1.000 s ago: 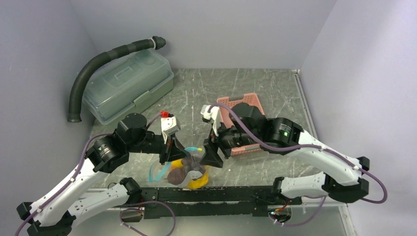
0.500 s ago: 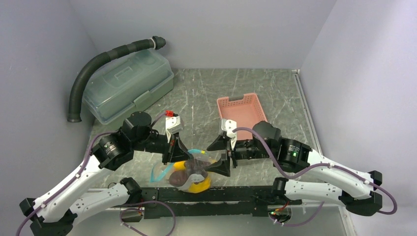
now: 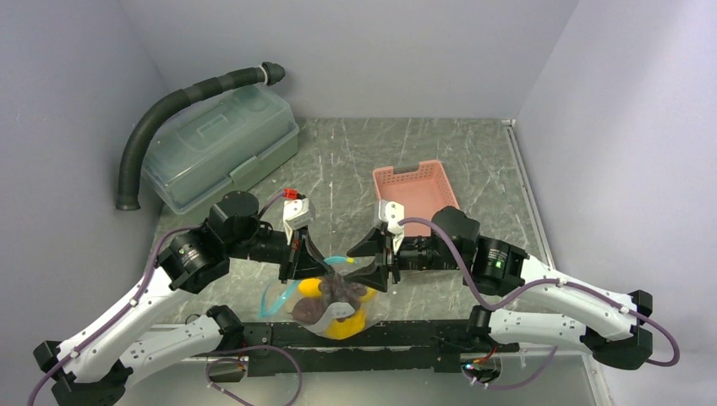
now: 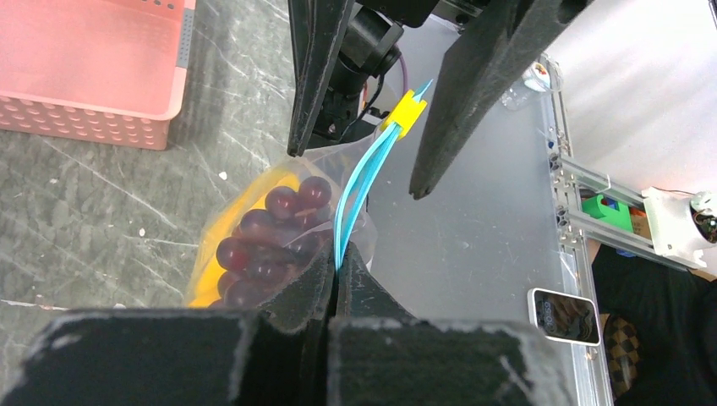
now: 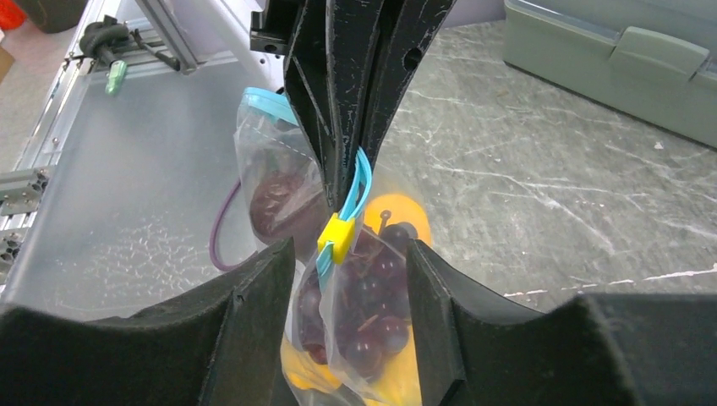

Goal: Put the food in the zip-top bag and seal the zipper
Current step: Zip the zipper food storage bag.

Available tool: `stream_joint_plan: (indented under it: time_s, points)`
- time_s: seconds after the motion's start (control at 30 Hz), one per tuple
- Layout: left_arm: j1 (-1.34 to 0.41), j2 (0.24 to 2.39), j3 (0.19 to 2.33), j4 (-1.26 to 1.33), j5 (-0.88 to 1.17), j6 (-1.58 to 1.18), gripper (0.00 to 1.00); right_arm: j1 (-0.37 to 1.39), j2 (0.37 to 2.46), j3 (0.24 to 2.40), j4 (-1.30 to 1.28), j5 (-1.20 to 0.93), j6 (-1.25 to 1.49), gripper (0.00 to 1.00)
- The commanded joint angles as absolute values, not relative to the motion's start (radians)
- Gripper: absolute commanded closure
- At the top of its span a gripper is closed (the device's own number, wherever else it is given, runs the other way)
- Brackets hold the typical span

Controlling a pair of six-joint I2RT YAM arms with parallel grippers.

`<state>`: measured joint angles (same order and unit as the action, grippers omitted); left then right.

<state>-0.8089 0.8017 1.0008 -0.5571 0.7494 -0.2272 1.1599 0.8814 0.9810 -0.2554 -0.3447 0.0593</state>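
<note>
Toy fruit (image 4: pixel 270 228) fills the zip-top bag (image 3: pixel 325 306) at the table's (image 3: pixel 355 161) near edge, the left claw (image 4: pixel 336 275) pinching its teal zipper (image 4: pixel 359 182), the right claw (image 5: pixel 348 254) open astride the yellow slider (image 4: pixel 403 112).

No lettering, brand, number or sign legible on bag (image 3: pixel 331 298), box (image 3: pixel 221 144) or basket (image 3: pixel 407 167) (all plain or too blurred). Phone (image 4: pixel 565 315) screen at left wrist view's edge likewise unreadable.
</note>
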Motion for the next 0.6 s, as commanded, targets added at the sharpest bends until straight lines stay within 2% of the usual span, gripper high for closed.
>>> stream_joint_plan:
  time_s: [0.0,0.13,0.47,0.57]
  points:
    - [-0.810,0.780,1.018,-0.472,0.801,-0.247,1.00,1.158,0.878,0.996,-0.200,-0.336,0.046,0.47]
    - [-0.810,0.781,1.019,-0.471,0.805,-0.249,1.00,1.159,0.884,0.994,-0.202,-0.337,0.048,0.53]
    - [-0.810,0.776,1.029,-0.466,0.803,-0.251,1.00,1.159,0.884,0.981,-0.198,-0.343,0.057,0.56]
    - [-0.809,0.774,1.030,-0.466,0.806,-0.252,1.00,1.159,0.887,0.986,-0.207,-0.349,0.056,0.65]
